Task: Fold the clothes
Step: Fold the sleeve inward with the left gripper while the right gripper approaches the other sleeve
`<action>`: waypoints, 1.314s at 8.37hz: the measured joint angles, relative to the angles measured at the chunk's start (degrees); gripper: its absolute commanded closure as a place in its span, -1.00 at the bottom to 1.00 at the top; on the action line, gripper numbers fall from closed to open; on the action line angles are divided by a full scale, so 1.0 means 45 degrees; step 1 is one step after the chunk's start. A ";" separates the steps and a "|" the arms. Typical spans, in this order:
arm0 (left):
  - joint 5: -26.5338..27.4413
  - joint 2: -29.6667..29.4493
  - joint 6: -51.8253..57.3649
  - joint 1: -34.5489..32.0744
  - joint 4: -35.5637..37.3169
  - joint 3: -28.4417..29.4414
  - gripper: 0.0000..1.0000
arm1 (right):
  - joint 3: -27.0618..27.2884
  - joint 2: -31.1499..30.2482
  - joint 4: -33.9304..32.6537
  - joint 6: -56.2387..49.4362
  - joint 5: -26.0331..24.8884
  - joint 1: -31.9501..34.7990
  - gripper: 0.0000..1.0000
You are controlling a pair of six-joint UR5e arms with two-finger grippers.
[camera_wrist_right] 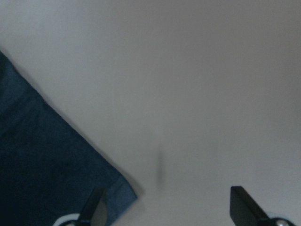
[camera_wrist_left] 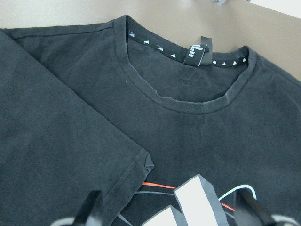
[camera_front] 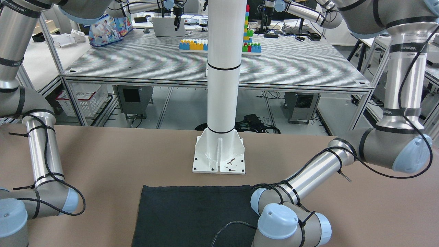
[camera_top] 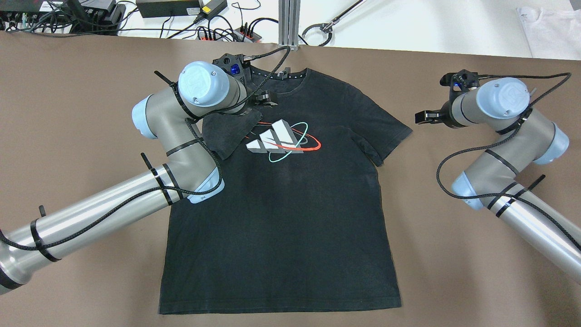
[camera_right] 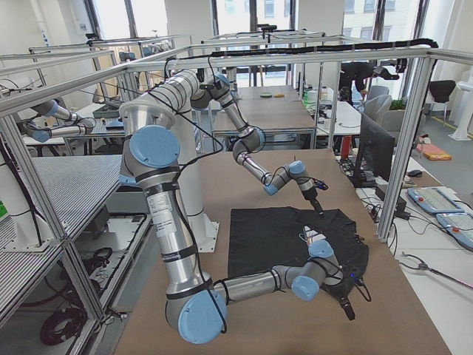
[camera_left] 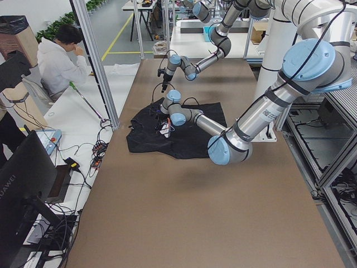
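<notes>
The clothes are a black T-shirt (camera_top: 281, 204) with a printed logo, spread flat on the brown table, collar toward the far edge. Its sleeve on my left side (camera_top: 231, 134) lies folded over onto the chest. My left gripper (camera_top: 265, 99) hovers just above that folded sleeve near the collar (camera_wrist_left: 188, 101). In the left wrist view this gripper (camera_wrist_left: 169, 212) is open, with nothing between its fingers. My right gripper (camera_top: 424, 117) stands open over bare table, just beyond the other sleeve (camera_top: 386, 136). That sleeve's corner (camera_wrist_right: 47, 179) shows in the right wrist view.
The white pillar (camera_front: 223, 85) stands on its base plate (camera_front: 219, 157) at the shirt's hem side. Cables and power strips (camera_top: 181, 13) line the far edge. A white cloth (camera_top: 551, 27) lies past the far right corner. A person (camera_left: 56, 61) sits beyond the table.
</notes>
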 measured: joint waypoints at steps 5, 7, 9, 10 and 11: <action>0.0012 0.0057 0.0075 0.0046 -0.0020 0.0009 -1.00 | -0.1318 0.0504 0.1920 0.2145 -0.0048 -0.0575 -0.51; -0.0002 0.0171 0.0099 0.0053 -0.0021 0.0009 -1.00 | -0.1802 0.0499 0.2651 0.2506 -0.0135 -0.0689 -0.01; -0.0006 0.0238 0.0122 0.0054 -0.0029 0.0009 -1.00 | -0.1902 0.0496 0.2839 0.2784 -0.0176 -0.0749 0.30; 0.0001 0.0245 0.0137 0.0055 -0.0028 0.0009 -1.00 | -0.1897 0.0494 0.2877 0.2897 -0.0182 -0.0754 0.34; 0.0006 0.0249 0.0146 0.0054 -0.0025 0.0009 -1.00 | -0.1879 0.0485 0.2896 0.2963 -0.0177 -0.0759 0.39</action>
